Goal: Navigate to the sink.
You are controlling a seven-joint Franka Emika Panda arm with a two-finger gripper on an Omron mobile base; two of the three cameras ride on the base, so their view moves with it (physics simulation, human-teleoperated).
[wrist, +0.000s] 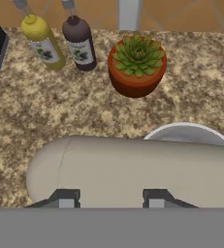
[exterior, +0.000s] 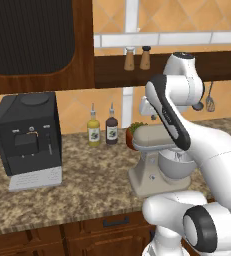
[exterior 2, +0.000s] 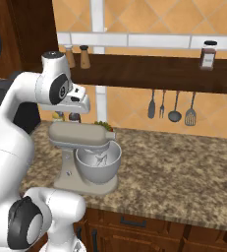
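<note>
Base parked facing a granite counter. The sink is in none of these views, so by my judgement the drive to it is yet to be made; which way it lies cannot be told from here.

Arm folded up and tucked, hand poised over the beige stand mixer, likely a carry posture that keeps the reach inside the base outline while driving. Gripper carries nothing; its two dark tips stand apart with the mixer head below them, so the claw is released.

Mixer sits near the counter's front edge, steel bowl under its head. Behind it, toward the wall edge, a potted succulent, and just beside that a dark bottle and a yellow bottle, upright and close together against the backsplash. Black coffee machine toward the left end of the counter. Above, a dark shelf carries two shakers and a spice jar; utensils hang beneath it.

Risk as I judge it: the hand is low over the mixer, so a turn of the base could clip it.
</note>
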